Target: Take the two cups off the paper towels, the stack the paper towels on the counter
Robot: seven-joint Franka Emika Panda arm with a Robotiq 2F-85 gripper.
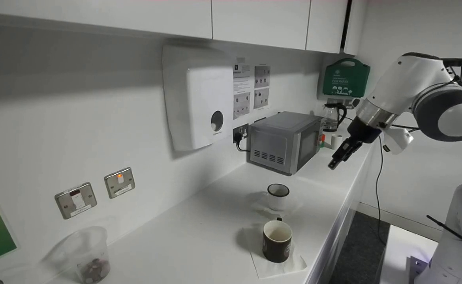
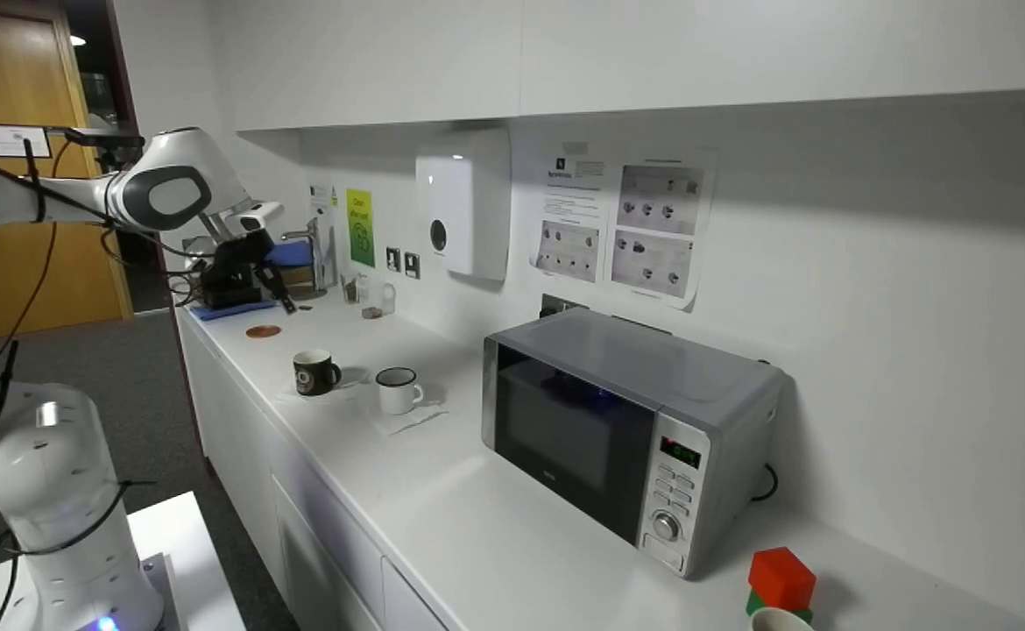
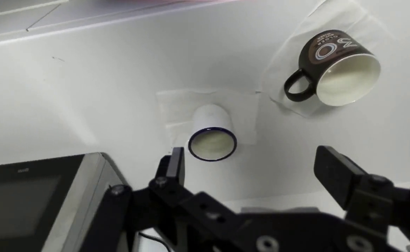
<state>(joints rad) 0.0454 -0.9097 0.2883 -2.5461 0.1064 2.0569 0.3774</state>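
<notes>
Ahead of the claw (image 3: 251, 159), free air reaches the white mug (image 3: 212, 131); the dark mug (image 3: 326, 52) and microwave (image 3: 33, 203) obstruct opposite sides.

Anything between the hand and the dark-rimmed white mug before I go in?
Nothing visible stands between the open hand and the dark-rimmed white mug. In the wrist view, the dark mug stands to one side, the microwave to the other.

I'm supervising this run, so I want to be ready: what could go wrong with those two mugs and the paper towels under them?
The dark mug stands toward the front edge of the counter; a clumsy nudge might push it off.
The paper towels are thin, white on white, so the open gripper might miss or crumple them.
They also nearly meet at a corner, so dragging one along with the white mug could shift the other.
</notes>
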